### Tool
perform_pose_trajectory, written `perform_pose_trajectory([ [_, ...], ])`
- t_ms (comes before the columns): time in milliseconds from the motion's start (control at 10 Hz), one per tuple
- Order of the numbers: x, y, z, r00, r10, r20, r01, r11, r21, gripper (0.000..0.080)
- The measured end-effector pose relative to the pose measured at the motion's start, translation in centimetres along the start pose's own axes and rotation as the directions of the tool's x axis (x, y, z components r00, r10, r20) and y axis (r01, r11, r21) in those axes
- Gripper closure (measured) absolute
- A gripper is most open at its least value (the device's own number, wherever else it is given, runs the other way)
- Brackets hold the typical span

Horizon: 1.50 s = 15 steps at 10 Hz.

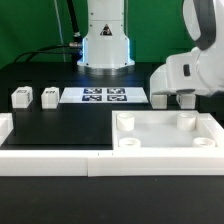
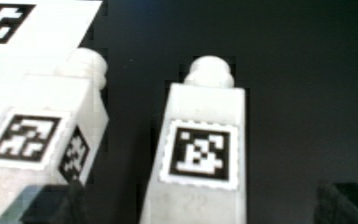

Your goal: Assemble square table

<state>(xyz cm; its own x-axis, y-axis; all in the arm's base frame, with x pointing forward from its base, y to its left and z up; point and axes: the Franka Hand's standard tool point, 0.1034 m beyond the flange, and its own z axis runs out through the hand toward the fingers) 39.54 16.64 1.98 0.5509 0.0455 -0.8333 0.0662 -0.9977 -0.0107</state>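
The white square slab [image 1: 165, 136] with round corner sockets lies at the front on the exterior view's right. Two small white legs [image 1: 20, 97] [image 1: 49, 96] stand at the exterior view's left. My gripper [image 1: 172, 99] hangs low over the table just behind the slab. In the wrist view it is open [image 2: 197, 208]. A tagged white leg [image 2: 202, 130] lies between its dark fingertips [image 2: 350, 200], and nothing touches it. A second tagged leg [image 2: 51, 120] lies close beside the first. In the exterior view both of these legs show under my hand.
The marker board [image 1: 105, 96] lies behind the middle of the table, and its corner shows in the wrist view [image 2: 7, 25]. A long low white border wall [image 1: 50, 160] runs along the front. The robot base [image 1: 106, 45] stands at the back.
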Motion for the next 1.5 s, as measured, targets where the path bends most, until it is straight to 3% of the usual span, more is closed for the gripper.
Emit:
perform_pose_trajectory([
  [200, 0.0, -0.1, 0.2, 1.000, 0.003, 0.003, -0.003, 1.000, 0.001, 0.0151],
  [500, 0.3, -0.7, 2.0, 1.000, 0.018, 0.000, -0.018, 1.000, -0.001, 0.0151],
  [600, 0.3, -0.7, 1.9, 1.000, 0.017, -0.001, -0.017, 1.000, 0.000, 0.0238],
  [700, 0.3, -0.7, 2.0, 1.000, 0.017, 0.000, -0.017, 1.000, 0.000, 0.0386],
  [800, 0.3, -0.7, 2.0, 1.000, 0.016, 0.001, -0.016, 1.000, -0.001, 0.0386],
  [900, 0.3, -0.7, 2.0, 1.000, 0.016, 0.001, -0.016, 1.000, -0.001, 0.0509],
  [1500, 0.3, -0.6, 1.9, 1.000, 0.014, -0.001, -0.014, 1.000, 0.000, 0.0508],
])
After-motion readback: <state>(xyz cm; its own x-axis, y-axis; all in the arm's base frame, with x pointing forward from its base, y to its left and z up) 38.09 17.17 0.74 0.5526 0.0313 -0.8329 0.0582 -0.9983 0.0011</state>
